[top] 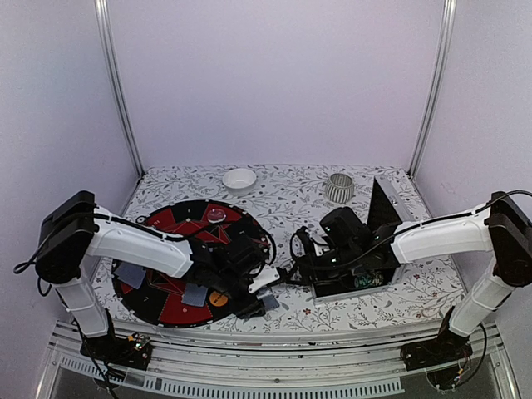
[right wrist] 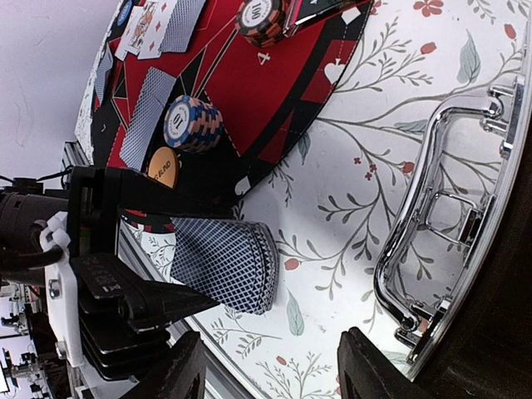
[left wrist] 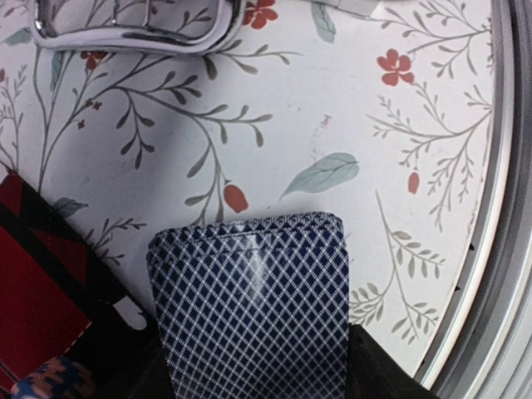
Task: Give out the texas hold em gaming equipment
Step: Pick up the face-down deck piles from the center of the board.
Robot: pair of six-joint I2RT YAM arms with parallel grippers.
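Left gripper (right wrist: 226,256) with the deck (left wrist: 249,287) between its jaws, fingers against both long edges: a grip, by the look of it. The deck's long axis runs straight out ahead of the fingers, toward the case handle (left wrist: 133,25), low over the cloth (left wrist: 332,108) just off the mat (right wrist: 249,91). Right gripper (right wrist: 273,342) is spread and empty, well apart, so left's the nearer arm

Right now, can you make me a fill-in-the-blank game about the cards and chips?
The blue deck sits between the fingers of the ____ hand.
The round disc beside the blue chip stack is ____.
The bowl at the back of the table is ____.
Missing words: left, orange, white.
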